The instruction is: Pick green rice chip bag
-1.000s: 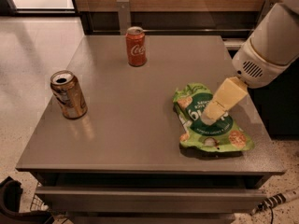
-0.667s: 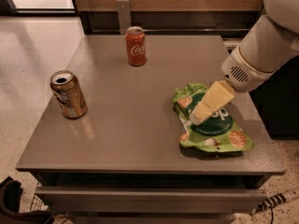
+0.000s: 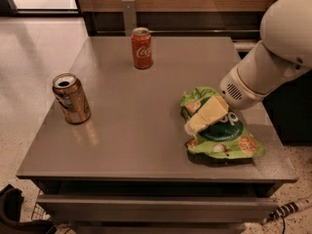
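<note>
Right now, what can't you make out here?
Camera view:
- Grasp: the gripper sits over the chip bag, and its own body hides the contact.
- Bag's upper middle: covered by the gripper.
- Arm: cut off by the right edge.

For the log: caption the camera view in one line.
End effector on the bag at the right edge of the table; red can and gold can stand apart.

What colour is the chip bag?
The bag is light green, dark oval, camera view; gripper over it.
</note>
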`<move>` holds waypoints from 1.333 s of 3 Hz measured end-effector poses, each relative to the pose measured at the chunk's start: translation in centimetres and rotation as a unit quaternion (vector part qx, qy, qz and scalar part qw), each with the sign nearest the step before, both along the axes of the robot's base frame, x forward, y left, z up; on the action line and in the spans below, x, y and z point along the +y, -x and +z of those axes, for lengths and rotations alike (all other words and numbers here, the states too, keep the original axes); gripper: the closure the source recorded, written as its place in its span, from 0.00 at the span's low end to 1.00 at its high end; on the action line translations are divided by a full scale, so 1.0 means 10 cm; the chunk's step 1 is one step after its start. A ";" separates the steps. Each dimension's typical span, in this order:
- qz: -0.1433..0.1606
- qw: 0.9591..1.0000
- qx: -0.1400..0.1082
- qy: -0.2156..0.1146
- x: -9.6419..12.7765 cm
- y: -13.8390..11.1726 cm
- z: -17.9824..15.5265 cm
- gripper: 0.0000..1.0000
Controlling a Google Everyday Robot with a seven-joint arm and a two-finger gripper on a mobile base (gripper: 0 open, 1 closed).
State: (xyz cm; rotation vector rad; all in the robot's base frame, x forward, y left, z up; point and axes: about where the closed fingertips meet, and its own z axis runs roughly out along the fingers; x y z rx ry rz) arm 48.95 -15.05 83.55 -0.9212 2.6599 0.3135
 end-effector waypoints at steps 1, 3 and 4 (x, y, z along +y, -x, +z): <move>-0.013 1.000 0.004 -0.002 0.07 -0.05 -0.14 0.16; -0.011 1.000 0.003 -0.001 0.09 -0.04 -0.14 0.70; -0.011 1.000 0.003 -0.001 0.09 -0.04 -0.13 0.93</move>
